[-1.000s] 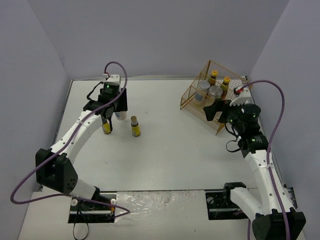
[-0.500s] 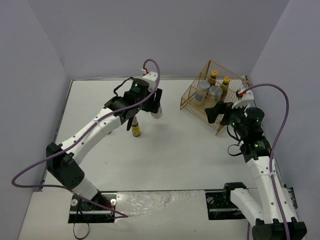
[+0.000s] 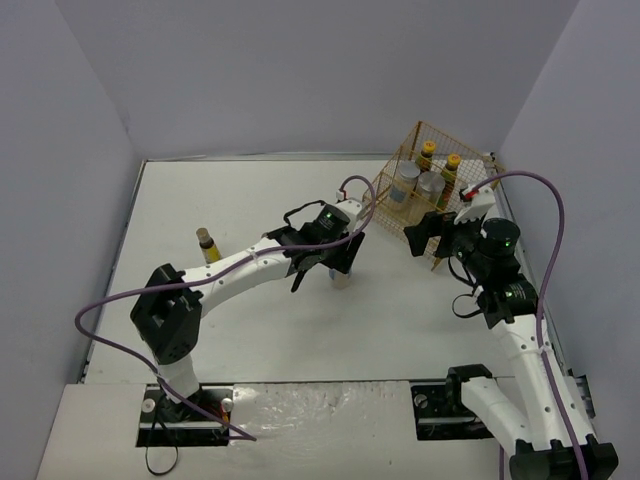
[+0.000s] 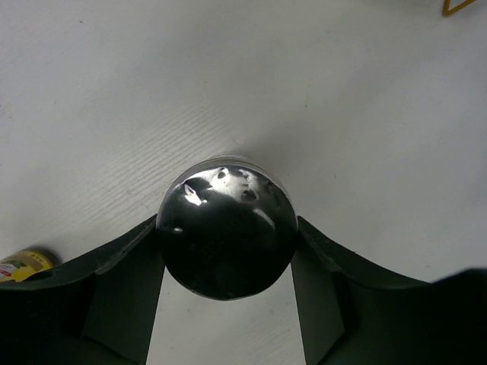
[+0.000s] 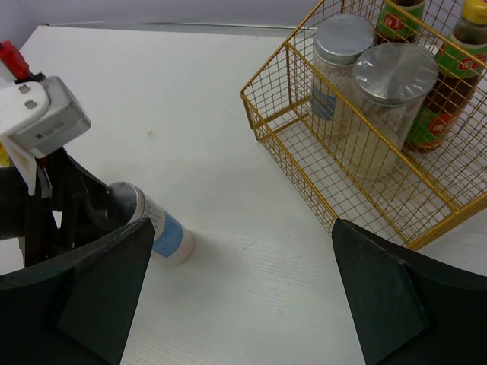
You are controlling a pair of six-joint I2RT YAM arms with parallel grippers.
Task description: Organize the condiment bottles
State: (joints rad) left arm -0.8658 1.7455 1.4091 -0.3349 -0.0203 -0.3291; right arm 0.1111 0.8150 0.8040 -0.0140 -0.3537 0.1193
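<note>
— So, which arm has it?
— The left. The left gripper [image 3: 338, 263] is clamped on the pale cylindrical jar with the flat silver lid [image 4: 227, 232]. One finger presses each side just under the lid, and the jar sits dead centre between them.
— Upright?
— No, leaning. Seen from the right wrist, its lid tips back toward the left arm and its base points down at the white table [image 3: 380, 330], out in the middle. Whether the base touches, I can't tell.
— And the gold wire basket [image 5: 319, 160]?
— Off to the jar's far right, near but apart. Two more silver-lidded jars [image 5: 380, 114] and two slim dark-brown bottles with yellow caps [image 5: 449, 84] stand inside.
— The right gripper [image 5: 242, 228]?
— Jaws spread wide, holding nothing, hanging between jar and basket. It's nearer the basket, but the left has the jar, so I'd guess the left lets go and the right comes over to take it. It'll want the jar straightened before it clears that rim.
— Anything else out?
— Two slim brown bottles [image 3: 205, 245], one standing far left, one mostly hidden behind the left arm.
</note>
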